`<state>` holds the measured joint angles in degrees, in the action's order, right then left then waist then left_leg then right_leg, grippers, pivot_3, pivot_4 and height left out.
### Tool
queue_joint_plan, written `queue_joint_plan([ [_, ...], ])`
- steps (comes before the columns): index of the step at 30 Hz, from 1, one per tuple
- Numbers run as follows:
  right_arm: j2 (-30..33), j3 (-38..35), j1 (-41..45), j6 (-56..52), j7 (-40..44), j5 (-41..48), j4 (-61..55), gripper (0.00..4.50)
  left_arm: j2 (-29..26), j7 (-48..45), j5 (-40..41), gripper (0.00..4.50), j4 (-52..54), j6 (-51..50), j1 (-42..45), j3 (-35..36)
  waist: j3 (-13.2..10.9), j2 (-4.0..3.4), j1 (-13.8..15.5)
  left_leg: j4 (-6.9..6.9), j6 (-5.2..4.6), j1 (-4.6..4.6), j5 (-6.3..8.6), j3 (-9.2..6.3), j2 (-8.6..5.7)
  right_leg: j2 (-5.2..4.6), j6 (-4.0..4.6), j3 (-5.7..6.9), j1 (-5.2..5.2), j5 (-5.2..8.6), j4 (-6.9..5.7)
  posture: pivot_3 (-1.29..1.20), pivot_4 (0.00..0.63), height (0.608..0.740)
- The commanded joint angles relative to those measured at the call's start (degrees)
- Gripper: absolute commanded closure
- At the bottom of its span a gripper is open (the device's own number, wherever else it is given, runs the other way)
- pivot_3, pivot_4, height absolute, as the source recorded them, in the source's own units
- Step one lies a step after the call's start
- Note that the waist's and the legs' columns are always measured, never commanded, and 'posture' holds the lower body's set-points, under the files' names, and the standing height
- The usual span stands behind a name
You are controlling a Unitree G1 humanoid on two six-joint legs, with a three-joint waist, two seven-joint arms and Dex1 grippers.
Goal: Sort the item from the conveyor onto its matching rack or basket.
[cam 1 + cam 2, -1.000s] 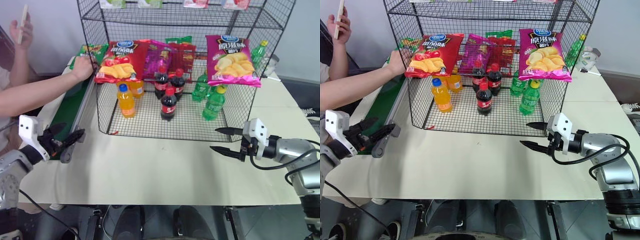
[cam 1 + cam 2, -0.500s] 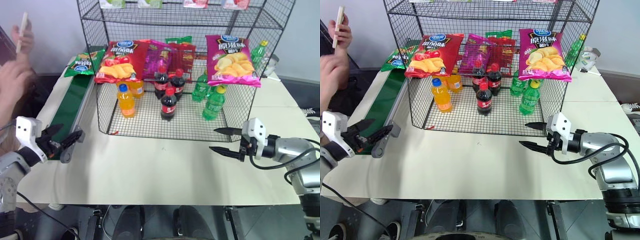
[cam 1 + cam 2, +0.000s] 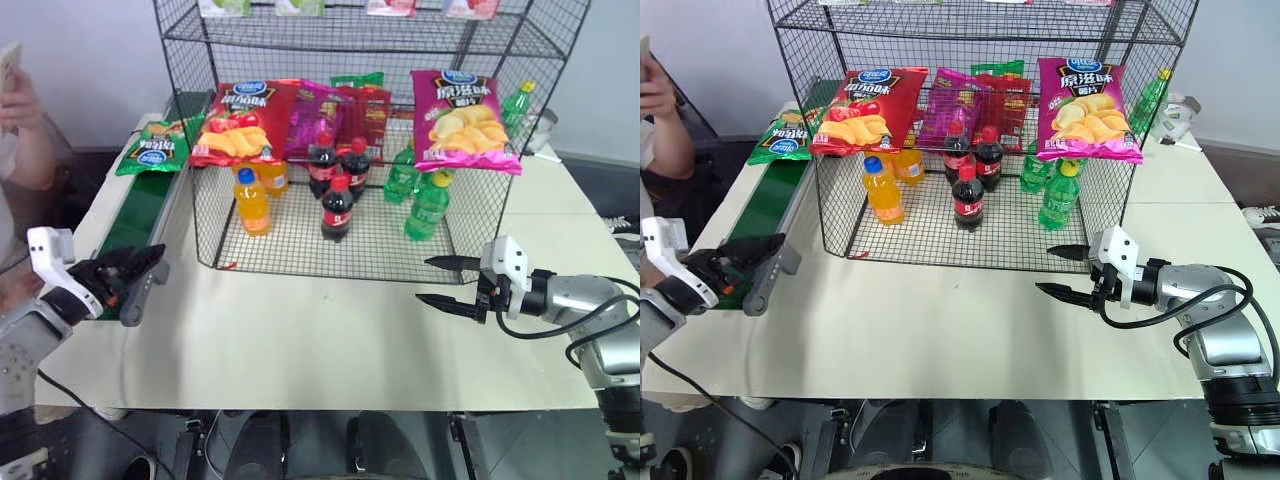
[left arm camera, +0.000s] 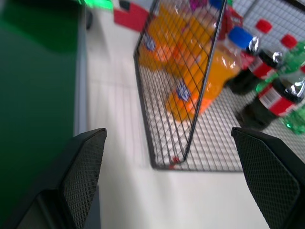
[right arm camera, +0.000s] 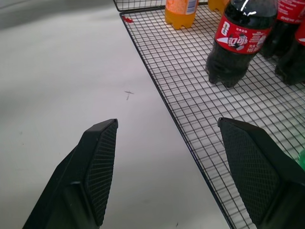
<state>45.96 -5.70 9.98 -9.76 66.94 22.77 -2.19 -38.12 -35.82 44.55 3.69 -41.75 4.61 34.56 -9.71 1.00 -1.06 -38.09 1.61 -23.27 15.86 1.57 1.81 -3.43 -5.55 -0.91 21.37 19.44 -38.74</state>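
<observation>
Green crisp bag [image 3: 152, 148] rides the conveyor [image 3: 130, 215]'s far end; both end effectors gape empty, left end effector [image 3: 128, 273] risks grabbing late.

Open table [image 3: 320, 340] before rack [image 3: 350, 150]

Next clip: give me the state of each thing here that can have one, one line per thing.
Green crisp bag: lying flat on the conveyor's far end, not gripped.
Conveyor: carrying only that bag.
Rack: upright, stocked with bottles and crisp bags.
Left tool: open, empty, at the conveyor's near end.
Right tool: open, empty, above the table.
</observation>
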Motion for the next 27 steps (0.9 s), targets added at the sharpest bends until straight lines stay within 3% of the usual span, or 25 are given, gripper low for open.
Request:
queue_joint_plan([
  [1,-0.5,-0.5,1.1,-0.2,-0.2,1.3,-2.1,1.01,0.2,-0.8,0.8,0.00,3.3,2.5,-1.8,2.4,0.0,0.00,0.1,0.00,0.00,0.00,0.00,0.00,0.00,0.00,0.00,0.00,0.00,0.00,0.00,0.00,0.150,0.739],
  [6,-3.0,-0.9,3.0,-7.5,-0.8,8.3,-6.6,1.01,0.1,-3.2,-2.9,0.00,7.2,9.8,-6.8,1.9,0.0,0.00,0.0,0.00,0.00,0.01,0.00,0.00,0.01,0.00,0.01,-0.01,0.00,0.00,-0.01,0.00,0.150,0.739],
  [9,-5.2,1.2,2.5,-9.2,-0.3,11.4,-12.2,0.12,-1.3,-4.0,-9.4,0.00,8.6,17.1,-10.3,1.4,0.0,0.02,0.1,0.01,0.00,0.00,0.00,-0.01,0.01,-0.01,0.01,-0.01,-0.01,0.00,0.00,0.00,0.150,0.739],
  [10,-6.3,2.2,2.4,-10.3,-1.4,11.8,-13.9,0.02,-2.1,-4.2,-13.0,0.00,8.6,21.1,-11.7,1.2,0.0,0.02,0.2,0.01,0.00,0.00,0.00,-0.02,0.01,-0.01,0.01,-0.01,-0.02,0.00,0.02,0.00,0.150,0.739],
  [14,-7.9,8.9,1.9,-8.2,-1.9,6.3,-16.7,0.02,-4.4,-3.7,-24.7,0.00,5.7,35.6,-15.5,2.1,0.1,0.09,0.2,0.02,0.00,0.00,0.00,-0.01,0.00,-0.03,0.02,-0.01,-0.02,0.01,0.07,0.00,0.150,0.739],
  [20,-11.5,13.4,4.3,-4.0,-2.4,2.6,-13.8,0.02,-9.7,-0.5,-44.2,0.00,-1.8,60.5,-24.8,2.4,0.1,0.09,0.0,0.10,-0.01,-0.01,0.01,0.02,0.00,-0.07,0.04,-0.03,0.00,0.01,0.15,0.00,0.150,0.739],
  [27,-15.0,16.3,8.1,-0.9,-1.1,0.9,-9.8,0.02,-13.0,10.3,-58.8,0.00,-9.0,74.4,-29.1,4.6,0.1,0.10,0.1,0.14,-0.01,-0.01,0.02,0.02,0.02,-0.10,0.05,0.00,0.02,0.01,0.18,0.00,0.150,0.739],
])
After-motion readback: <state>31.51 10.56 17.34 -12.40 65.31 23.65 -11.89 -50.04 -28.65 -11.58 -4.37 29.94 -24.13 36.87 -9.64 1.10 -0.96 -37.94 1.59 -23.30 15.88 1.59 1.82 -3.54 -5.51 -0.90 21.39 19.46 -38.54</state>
